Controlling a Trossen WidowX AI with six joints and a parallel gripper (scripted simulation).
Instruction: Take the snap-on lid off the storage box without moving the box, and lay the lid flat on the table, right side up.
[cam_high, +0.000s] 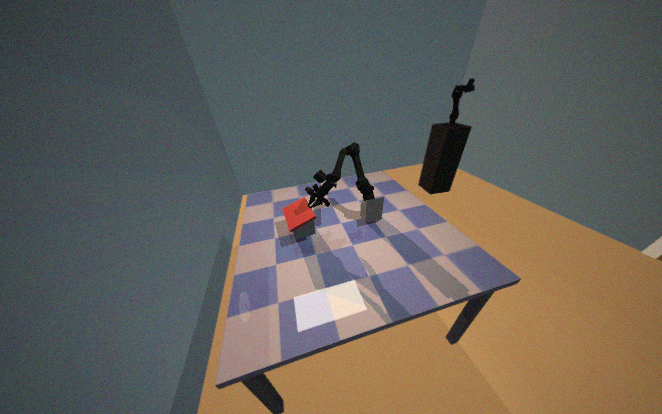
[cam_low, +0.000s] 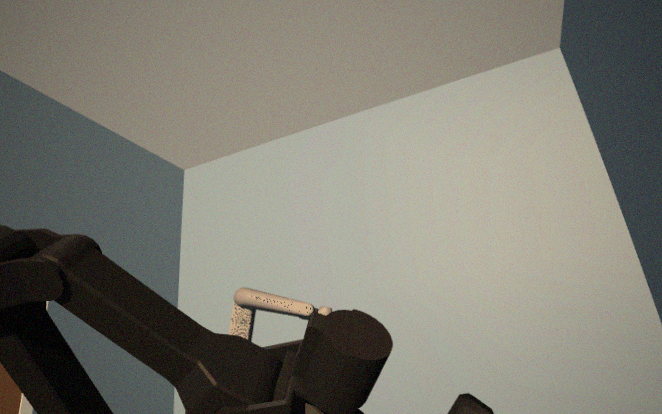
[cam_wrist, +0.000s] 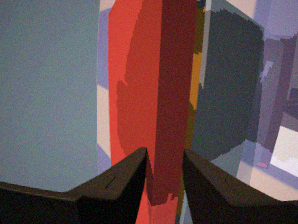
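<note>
The red lid (cam_high: 298, 213) (cam_wrist: 143, 110) is tilted up off the grey storage box (cam_high: 305, 230) (cam_wrist: 229, 90), which stands on the checkered table (cam_high: 395, 280) at its far left part. My gripper (cam_high: 317, 201) (cam_wrist: 164, 155) is shut on the lid's right edge, and in the wrist view the lid stands between the two dark fingers with the open box behind it. The exterior view shows only the dark arm (cam_low: 150, 335) and a pale arm from below against the walls and ceiling.
The arm's grey base block (cam_high: 372, 209) stands to the right of the box. A pale square patch (cam_high: 330, 305) marks the table near its front edge. A black pedestal (cam_high: 444, 157) with a second small arm stands on the floor at the back right.
</note>
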